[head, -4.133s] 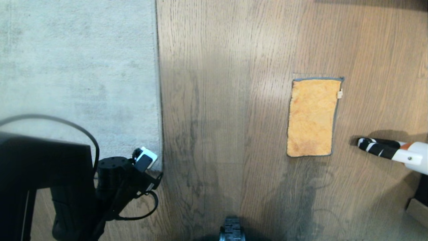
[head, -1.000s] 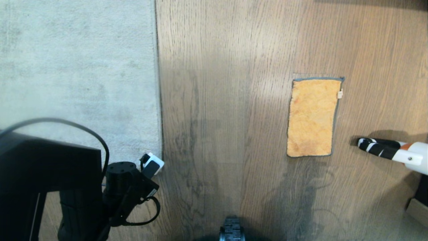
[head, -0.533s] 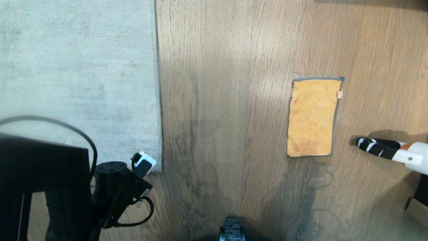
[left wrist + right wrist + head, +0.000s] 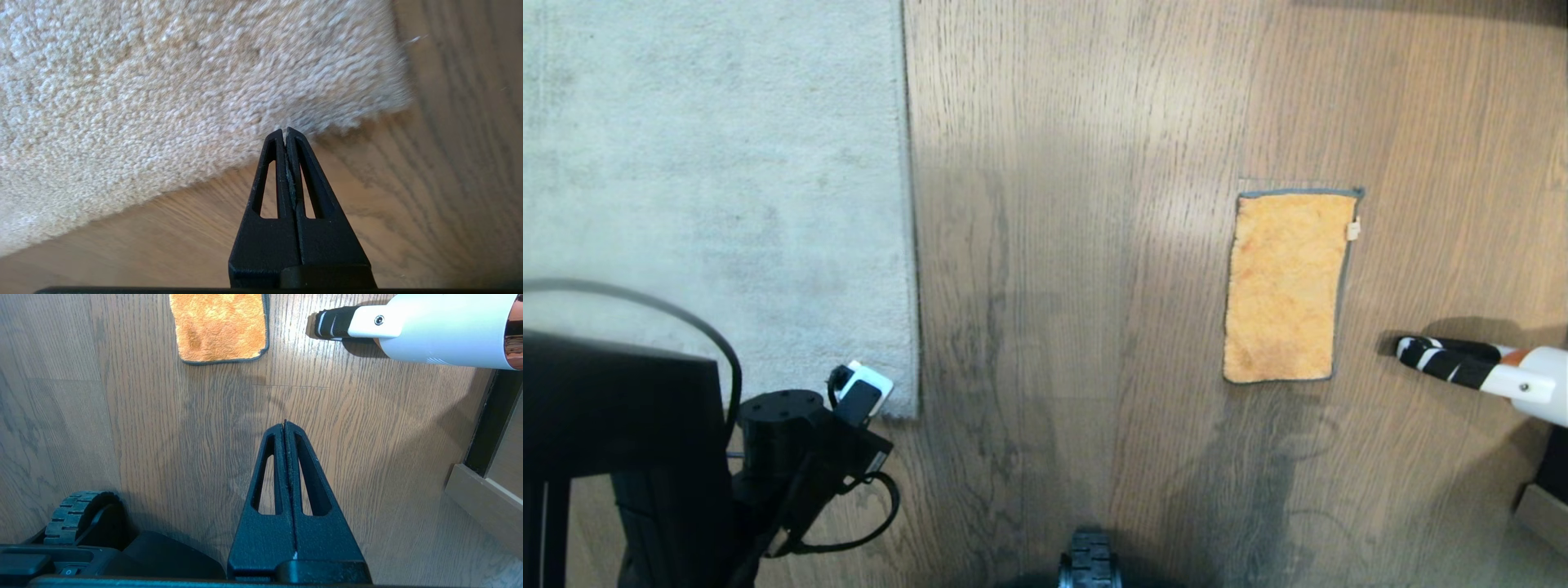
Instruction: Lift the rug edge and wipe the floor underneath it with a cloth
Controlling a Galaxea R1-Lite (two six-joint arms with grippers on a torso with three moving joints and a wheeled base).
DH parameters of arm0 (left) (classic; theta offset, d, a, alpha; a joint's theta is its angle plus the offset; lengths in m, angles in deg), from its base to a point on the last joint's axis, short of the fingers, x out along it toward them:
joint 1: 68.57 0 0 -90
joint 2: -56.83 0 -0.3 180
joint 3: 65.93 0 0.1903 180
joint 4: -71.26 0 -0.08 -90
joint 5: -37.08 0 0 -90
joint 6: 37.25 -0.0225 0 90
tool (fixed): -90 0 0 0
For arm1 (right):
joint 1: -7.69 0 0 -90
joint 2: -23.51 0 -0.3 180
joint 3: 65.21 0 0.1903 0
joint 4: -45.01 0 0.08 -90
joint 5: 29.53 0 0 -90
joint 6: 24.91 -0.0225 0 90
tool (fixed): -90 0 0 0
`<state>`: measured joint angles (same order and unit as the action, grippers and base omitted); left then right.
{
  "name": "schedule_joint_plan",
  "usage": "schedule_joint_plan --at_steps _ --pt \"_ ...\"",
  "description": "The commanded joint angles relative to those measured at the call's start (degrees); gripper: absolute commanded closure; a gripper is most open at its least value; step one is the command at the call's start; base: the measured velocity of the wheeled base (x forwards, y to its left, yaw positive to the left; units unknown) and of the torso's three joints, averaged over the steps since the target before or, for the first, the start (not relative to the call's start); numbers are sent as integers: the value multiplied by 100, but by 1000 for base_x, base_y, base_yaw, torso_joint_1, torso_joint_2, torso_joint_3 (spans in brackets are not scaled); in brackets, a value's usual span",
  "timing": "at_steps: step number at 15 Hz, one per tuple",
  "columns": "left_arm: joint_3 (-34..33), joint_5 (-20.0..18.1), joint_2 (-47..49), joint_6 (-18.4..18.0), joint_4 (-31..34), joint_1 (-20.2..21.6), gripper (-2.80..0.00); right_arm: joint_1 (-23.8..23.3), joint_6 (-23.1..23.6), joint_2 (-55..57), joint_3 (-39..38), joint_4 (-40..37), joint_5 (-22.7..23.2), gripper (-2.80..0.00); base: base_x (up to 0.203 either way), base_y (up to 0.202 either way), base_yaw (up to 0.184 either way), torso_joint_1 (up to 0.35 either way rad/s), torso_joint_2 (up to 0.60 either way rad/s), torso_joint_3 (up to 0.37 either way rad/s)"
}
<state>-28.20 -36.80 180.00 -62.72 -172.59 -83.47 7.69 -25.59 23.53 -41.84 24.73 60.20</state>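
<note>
Left gripper (image 4: 285, 132), fingers pressed together with nothing between them, noses against the rug edge (image 4: 229, 161) near its corner; still flat on the floor (image 4: 388, 183), the pile may simply slide off instead of lifting.

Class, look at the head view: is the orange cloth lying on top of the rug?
No: the cloth lies flat on the bare wood floor, well apart from the rug edge.
</note>
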Motion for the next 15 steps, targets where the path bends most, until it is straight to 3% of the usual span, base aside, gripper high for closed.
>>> schedule_joint_plan --at_steps 1,3,11,12,15 --pt "14 -12 53 153 -274 -191 0 0 -2 5 0 1 0 0 0 0 0 0 0 0" --pt "14 -7 155 355 -274 -391 0 0 -2 6 0 8 0 0 0 0 0 0 0 0" --pt "76 41 375 333 -274 -760 0 0 -2 6 0 8 0 0 0 0 0 0 0 0" --pt "84 41 418 324 -274 -774 -280 0 -2 6 0 0 0 0 0 0 0 0 0 0" --pt "104 49 500 324 -274 -802 -280 0 -2 6 0 8 0 0 0 0 0 0 0 0"
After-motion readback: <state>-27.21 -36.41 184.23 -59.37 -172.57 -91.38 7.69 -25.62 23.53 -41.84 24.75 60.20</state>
